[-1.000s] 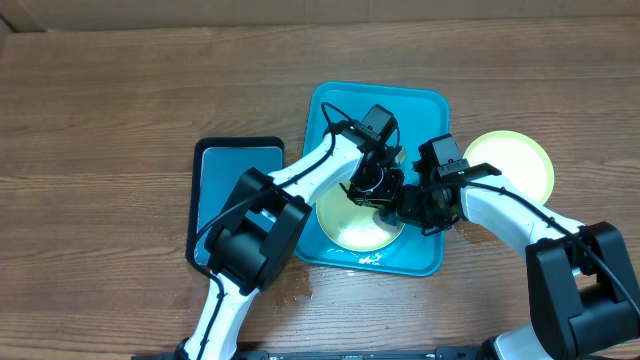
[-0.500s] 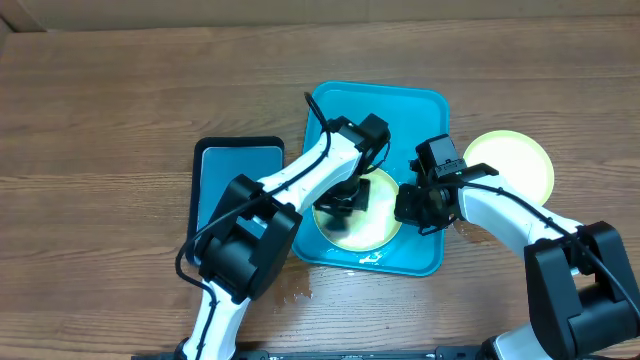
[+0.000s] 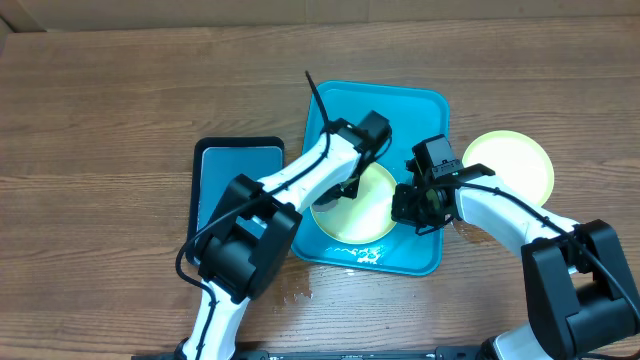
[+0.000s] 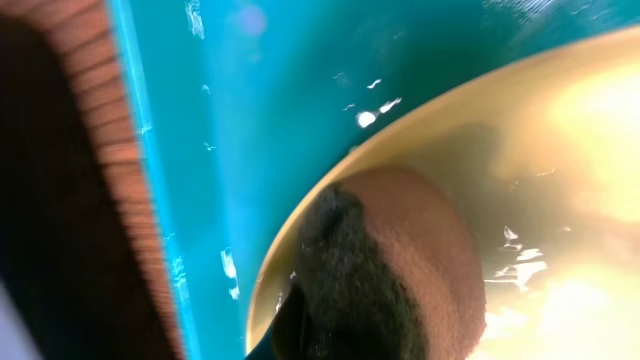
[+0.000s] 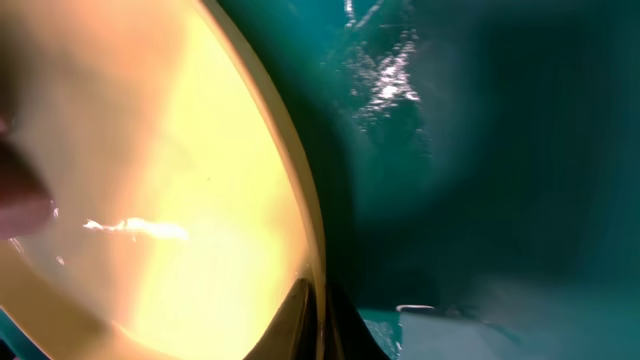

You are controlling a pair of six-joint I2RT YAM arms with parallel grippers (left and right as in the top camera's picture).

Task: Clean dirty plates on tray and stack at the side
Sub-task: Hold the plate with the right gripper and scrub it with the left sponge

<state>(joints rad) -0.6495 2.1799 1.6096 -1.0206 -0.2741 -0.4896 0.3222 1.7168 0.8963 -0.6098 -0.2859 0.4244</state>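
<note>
Sponge [image 4: 400, 265] now nearer plate [image 3: 366, 210] rim

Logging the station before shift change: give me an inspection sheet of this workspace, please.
Surface: wooden table, damp spots at the front.
Job's things: teal tray, wet; one plate in it, pale yellow; second plate, lime-green rimmed, on the table right of it.
Clutter: black-edged tray with blue-grey mat, left of the teal tray.
Grippers: left gripper presses a brown scrub pad on the plate; right gripper clamps its rim.
Cables: black cables along both arms; a loop sticks up over the tray.
Surroundings: pale strip beyond the table's far edge.
</note>
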